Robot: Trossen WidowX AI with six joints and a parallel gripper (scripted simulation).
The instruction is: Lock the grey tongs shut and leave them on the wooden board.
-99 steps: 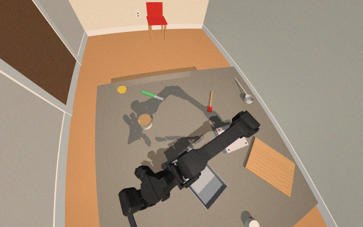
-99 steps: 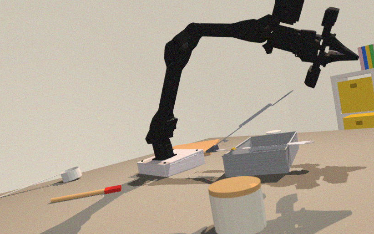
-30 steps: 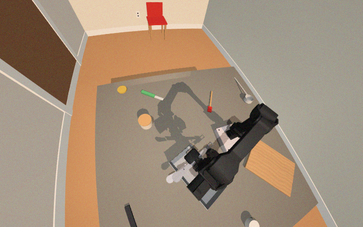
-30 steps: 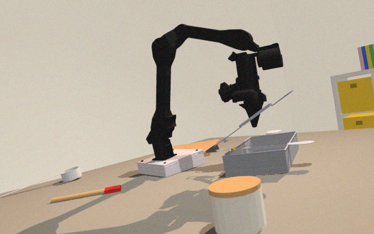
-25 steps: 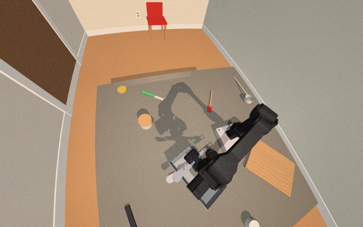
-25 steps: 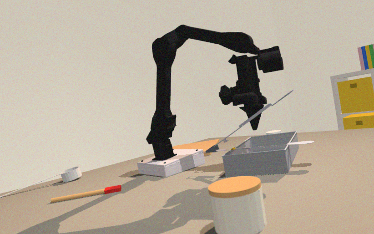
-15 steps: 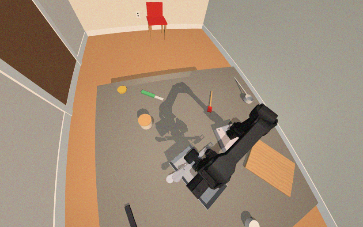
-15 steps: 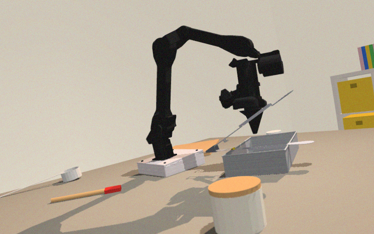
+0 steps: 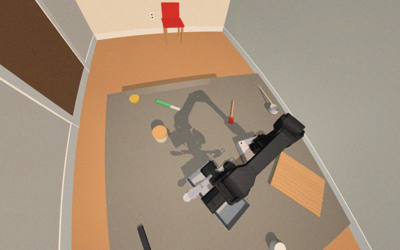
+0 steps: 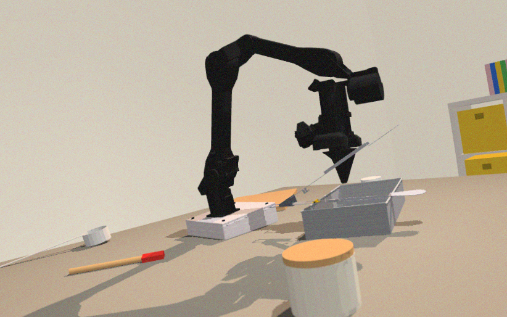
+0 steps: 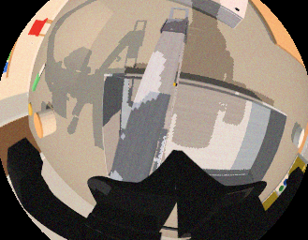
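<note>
The grey tongs (image 10: pixel 346 158) (image 11: pixel 146 112) stand open, hinge (image 10: pixel 288 201) (image 11: pixel 174 26) beside the tin toward the robot's base. One arm slopes steeply upward; the lower arm lies across the roasting tin (image 9: pixel 229 225) (image 10: pixel 342 221) (image 11: pixel 276 141), its pale tip (image 9: pixel 190 194) (image 10: pixel 413 192) past the far rim. My gripper (image 10: pixel 343 181) (image 11: pixel 176 154) is shut with nothing between its fingers. It points down above the tin, beside the raised arm, with its fingertips lower than that arm's line. Whether they touch is unclear. In the top view the fingertips are hidden. The wooden board (image 9: pixel 301 186) (image 10: pixel 267 195) holds nothing.
A jar with an orange lid (image 9: pixel 159 132) (image 10: pixel 319 251) (image 11: pixel 38 126) stands to one side of the tin. A red-headed brush (image 9: pixel 231 119) (image 10: pixel 152 256), a ladle-like pan (image 9: pixel 273 108) (image 10: pixel 96 236), a green-handled tool (image 9: pixel 163 102) and a white-topped jar (image 9: pixel 279 246) stand or lie farther out.
</note>
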